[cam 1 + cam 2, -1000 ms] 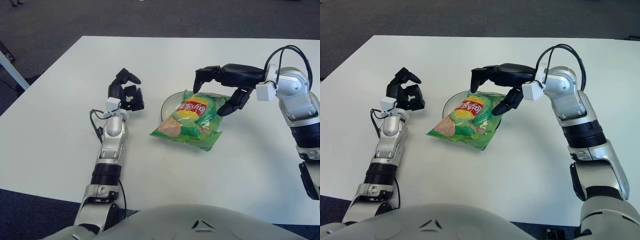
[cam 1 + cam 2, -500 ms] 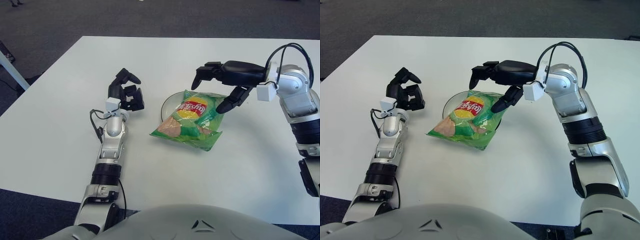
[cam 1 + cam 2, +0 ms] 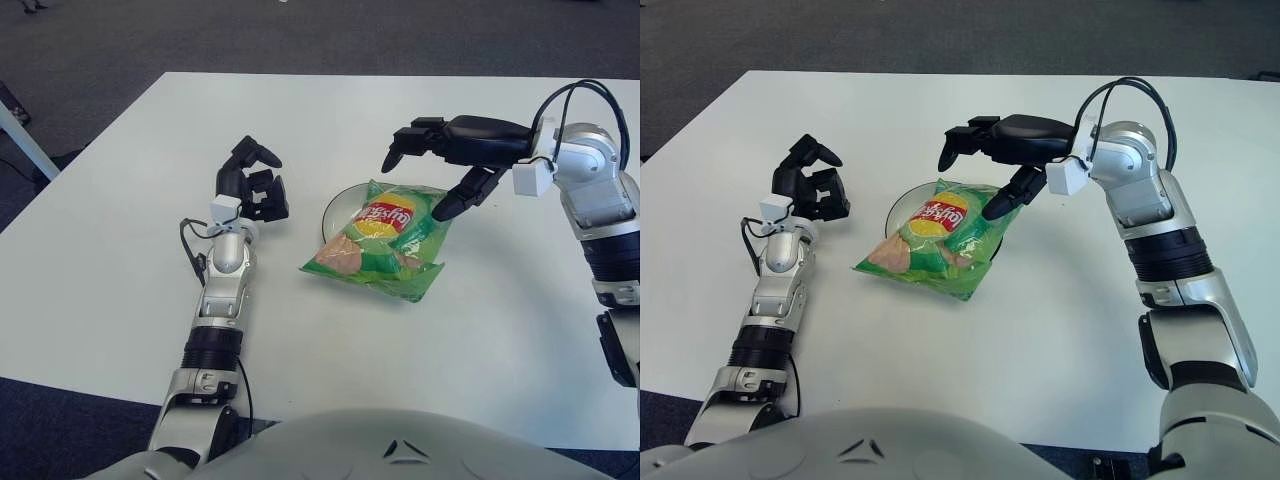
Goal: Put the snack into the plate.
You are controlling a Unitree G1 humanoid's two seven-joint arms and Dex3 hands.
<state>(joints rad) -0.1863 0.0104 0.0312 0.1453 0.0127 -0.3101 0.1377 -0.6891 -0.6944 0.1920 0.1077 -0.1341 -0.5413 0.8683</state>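
- Compared with one second ago: right robot hand lifted up and away from the snack bag, now hovering just above its 12 to 1 o'clock edge, not touching it.
- Fingers of this robot hand spread wide, thumb pointing down toward the top edge of the bag, nothing pinched between them.
- Left robot hand parked on the white desk at 9 o'clock of the bag, well apart, fingers loosely curled and holding nothing; same place as before.
- Bag itself unchanged in position.
- Task progress, as a judgement: nearly done. Bag released and lying flat over the plate, green with a red and yellow logo.
- Plate mostly hidden under the bag; only the rim at 10 to 11 o'clock visible. Lower end of the bag hanging over the plate edge at 6 o'clock and probably resting on the desk.
- Nothing else seen in the plate.
- Left to do, probably: only withdrawing the right arm, or maybe a small push for centring the bag better.
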